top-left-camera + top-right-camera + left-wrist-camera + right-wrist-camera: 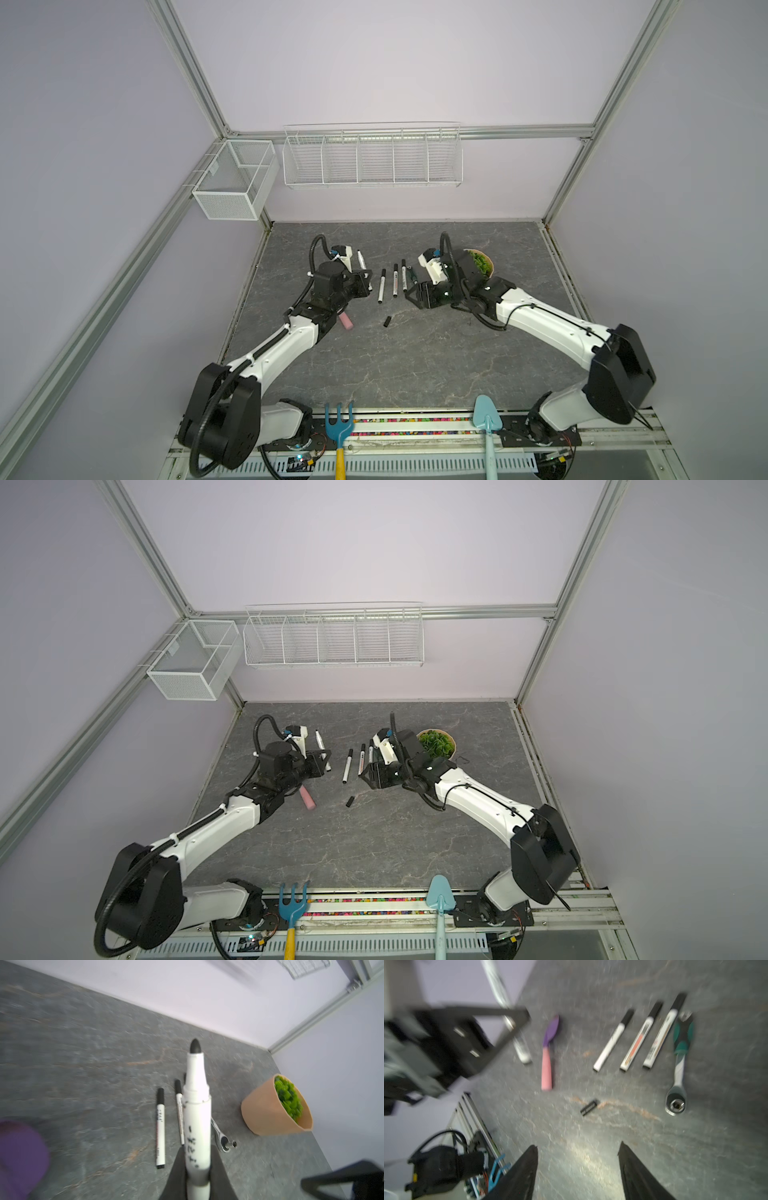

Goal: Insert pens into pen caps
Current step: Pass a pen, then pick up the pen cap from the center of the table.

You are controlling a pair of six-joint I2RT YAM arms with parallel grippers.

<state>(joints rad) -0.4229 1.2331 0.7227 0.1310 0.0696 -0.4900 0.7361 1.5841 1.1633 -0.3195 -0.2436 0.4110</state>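
My left gripper is shut on a white pen whose black tip is bare. In both top views this pen points toward the back wall, left of centre. Three pens lie side by side on the table, each with a black cap on its far end. One loose black pen cap lies nearer the front, between the two arms. Just right of the row hovers my right gripper, open with nothing between its fingers.
A green-handled ratchet wrench lies beside the rightmost pen. A pink and purple spoon lies by the left arm. A potted plant stands behind the right wrist. Wire baskets hang on the back wall.
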